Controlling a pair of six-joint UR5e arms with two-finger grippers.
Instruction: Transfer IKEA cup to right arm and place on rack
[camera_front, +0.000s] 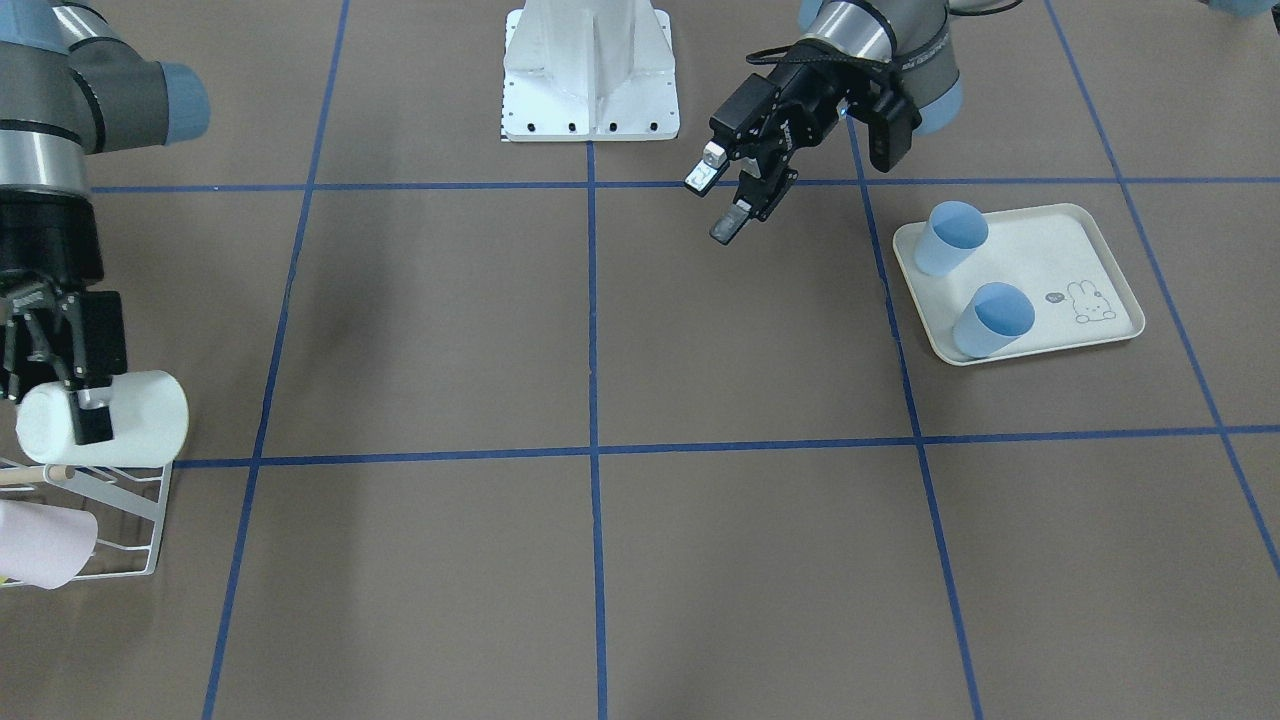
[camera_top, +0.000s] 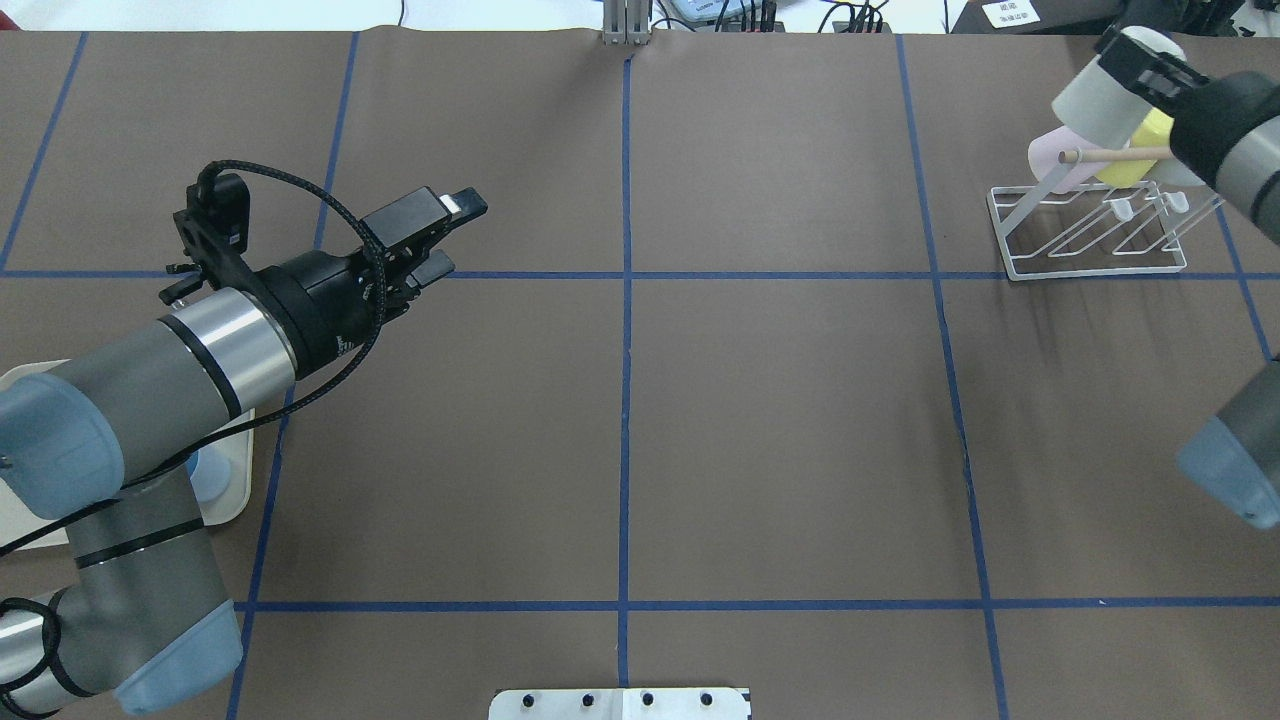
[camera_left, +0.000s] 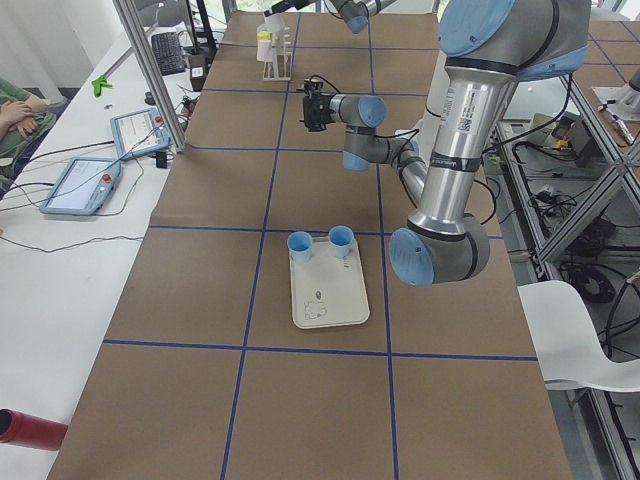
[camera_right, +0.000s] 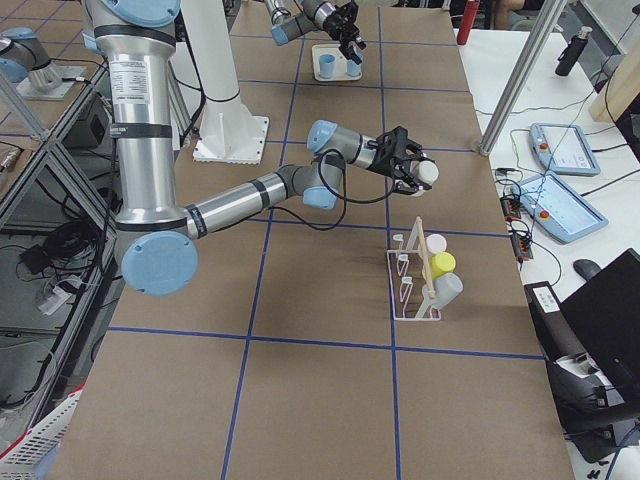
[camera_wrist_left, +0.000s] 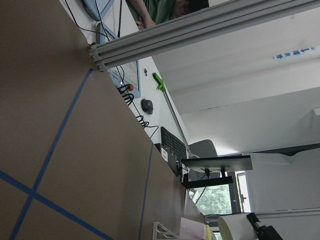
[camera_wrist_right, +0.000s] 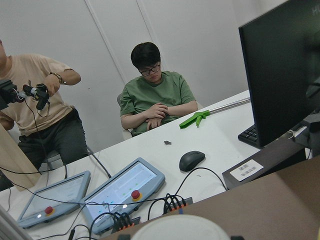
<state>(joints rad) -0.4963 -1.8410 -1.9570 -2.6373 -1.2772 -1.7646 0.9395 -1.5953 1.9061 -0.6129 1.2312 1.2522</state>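
Observation:
My right gripper (camera_front: 85, 415) is shut on a white IKEA cup (camera_front: 110, 418) that lies on its side just above the near end of the white wire rack (camera_front: 120, 505). In the overhead view the same cup (camera_top: 1105, 88) hangs in the right gripper (camera_top: 1140, 65) over the rack (camera_top: 1090, 240) and its wooden dowel (camera_top: 1115, 154). A pink cup (camera_top: 1048, 155) and a yellow cup (camera_top: 1140, 150) sit on the rack. My left gripper (camera_front: 712, 204) hovers open and empty above the table, far from the rack, also seen open from overhead (camera_top: 455, 235).
A cream rabbit-print tray (camera_front: 1060, 270) beside the left arm holds two blue cups (camera_front: 950, 238) (camera_front: 992, 320). The white robot base (camera_front: 590, 75) stands at the table's robot side. Two people sit behind a side desk with teach pendants (camera_wrist_right: 125, 187).

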